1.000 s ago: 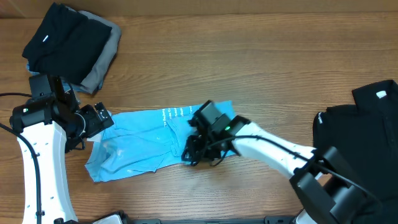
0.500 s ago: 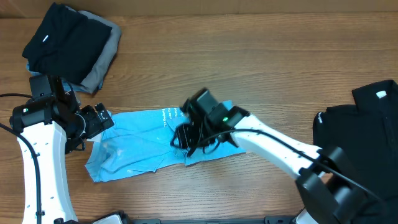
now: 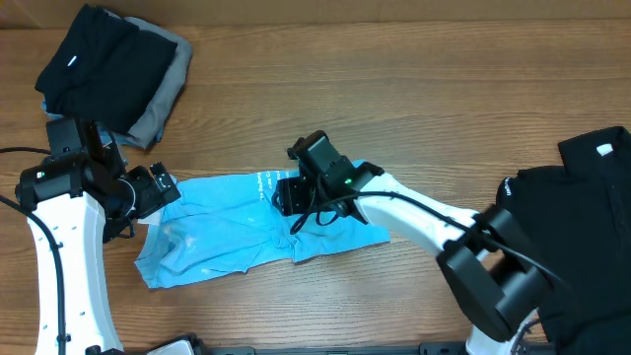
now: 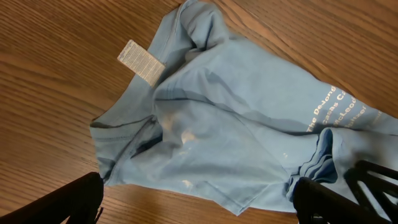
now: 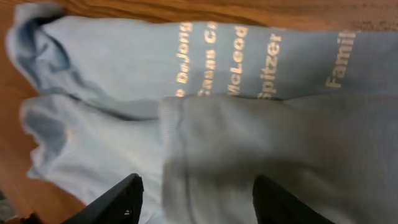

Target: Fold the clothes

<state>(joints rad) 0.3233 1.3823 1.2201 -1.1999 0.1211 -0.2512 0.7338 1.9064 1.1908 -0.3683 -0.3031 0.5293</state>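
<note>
Light blue T-shirt [image 3: 227,222]: soft, creased knit, bunched into a long band at mid-table; one layer is doubled over, showing a stitched hem edge.
Lettering [image 5: 230,62]: pale printed rows of names across the upper layer.
Neck label [image 4: 141,60]: white woven rectangle at the collar, lying askew.
Table [image 3: 394,89]: smooth brown wood grain.
Left gripper [image 4: 202,199]: black fingers spread wide at the shirt's left end, holding nothing.
Right gripper [image 5: 202,202]: fingers parted above the folded hem at the shirt's middle, gripping nothing.
Black folded garment [image 3: 104,64]: on grey cloth [image 3: 163,104], far-left corner.
Black heap [image 3: 572,227]: right edge, with a white tag [image 3: 603,150].
</note>
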